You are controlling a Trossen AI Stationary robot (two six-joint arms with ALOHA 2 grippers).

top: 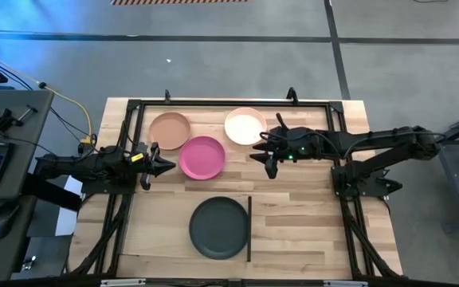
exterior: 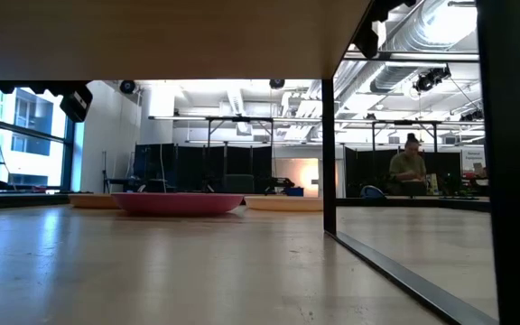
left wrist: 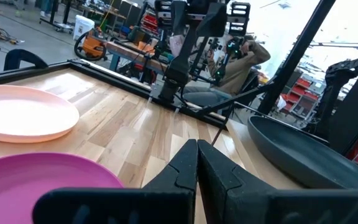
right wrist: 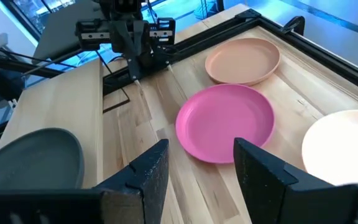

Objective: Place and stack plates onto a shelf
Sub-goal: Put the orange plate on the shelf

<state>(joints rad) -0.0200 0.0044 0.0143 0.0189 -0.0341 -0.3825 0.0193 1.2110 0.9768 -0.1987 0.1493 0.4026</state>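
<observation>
Left gripper (top: 166, 166): fingers together, just beside the magenta plate (top: 202, 157).
Right gripper (top: 263, 151): fingers apart, beside the cream plate (top: 245, 126).
Tan plate (top: 170, 130): on the surface, touching the magenta one.
Dark plate (top: 219, 227): alone on the shelf (top: 166, 231).

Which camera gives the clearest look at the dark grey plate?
The high view: the dark grey plate shows whole, lying alone on the pale shelf. The left wrist view catches only part of its rim, the right wrist view a cropped edge, and the low view none.
</observation>
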